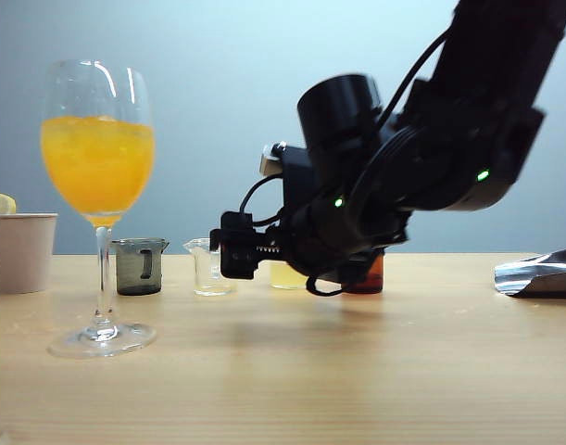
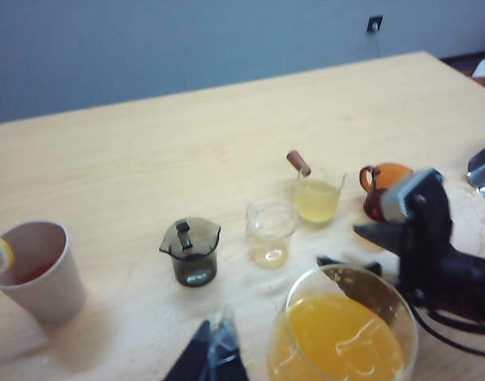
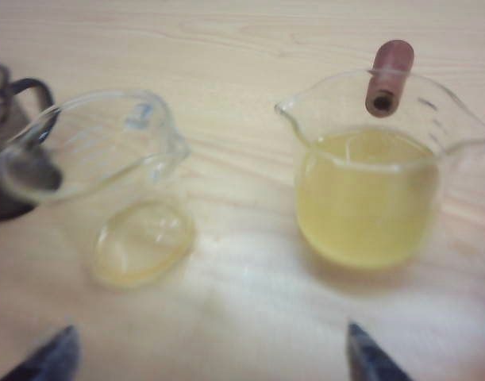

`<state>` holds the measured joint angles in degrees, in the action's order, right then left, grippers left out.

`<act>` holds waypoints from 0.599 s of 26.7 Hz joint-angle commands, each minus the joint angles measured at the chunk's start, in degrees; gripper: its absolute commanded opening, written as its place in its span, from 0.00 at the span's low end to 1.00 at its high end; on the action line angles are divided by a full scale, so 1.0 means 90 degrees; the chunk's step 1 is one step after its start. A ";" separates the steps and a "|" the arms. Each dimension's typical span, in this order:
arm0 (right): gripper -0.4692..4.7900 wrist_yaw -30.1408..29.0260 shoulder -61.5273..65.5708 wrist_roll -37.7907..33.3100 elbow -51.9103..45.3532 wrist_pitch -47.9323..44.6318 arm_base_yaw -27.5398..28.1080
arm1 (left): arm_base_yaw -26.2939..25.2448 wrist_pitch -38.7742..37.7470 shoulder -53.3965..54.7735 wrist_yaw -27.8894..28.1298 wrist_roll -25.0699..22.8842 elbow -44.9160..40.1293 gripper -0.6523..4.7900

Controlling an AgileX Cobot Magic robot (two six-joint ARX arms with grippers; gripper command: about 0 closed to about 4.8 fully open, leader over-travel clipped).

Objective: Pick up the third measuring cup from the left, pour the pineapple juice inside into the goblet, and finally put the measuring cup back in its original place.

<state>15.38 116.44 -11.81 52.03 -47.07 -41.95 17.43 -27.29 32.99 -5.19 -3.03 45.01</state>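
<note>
I'm on the exterior view: right hand (image 1: 234,245) sits low over the light wood-grain table (image 1: 357,371), fingers spread wide apart in the right wrist view, holding nothing. Just beyond its fingertips (image 3: 369,361) stands the third measuring cup, a small clear plastic beaker with flared rim and pour lip (image 3: 369,171), upright on the table, with pale yellow translucent pineapple juice (image 3: 365,198) filling its lower part. A brown stubby handle (image 3: 389,78) sticks out at its rim. Just beside it is a clear near-empty cup (image 3: 107,175), apart, not touching; then a dark smoky-grey cup (image 2: 190,252). An amber-brown cup (image 2: 381,186) stands on the third cup's other side, largely hidden behind the arm in the exterior view. The tall clear stemmed goblet (image 1: 99,204) holds deep orange juice, well apart to the left, near a beige paper cup (image 1: 21,250) with a lemon slice. A silvery foil bag (image 1: 542,273) lies far right. Left hand (image 2: 214,349) shows only dark tips, close together; cannot tell more.
</note>
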 commanded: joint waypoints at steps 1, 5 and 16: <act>1.00 0.0134 0.0199 0.0005 0.0335 0.0066 0.0058 | 0.0000 0.0000 -0.0012 -0.0019 -0.0024 0.0027 0.11; 1.00 0.0493 0.0508 0.0029 0.0777 0.0214 0.0267 | 0.0000 -0.0391 -0.0015 -0.0741 -0.0653 0.0073 0.11; 1.00 0.0500 0.1273 0.0124 0.1766 0.0250 0.0452 | 0.0000 -0.0447 -0.0015 -0.0714 -0.0610 0.0073 0.11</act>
<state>19.81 127.48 -11.46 66.96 -44.16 -37.85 17.41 -31.55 32.97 -11.40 -8.19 45.17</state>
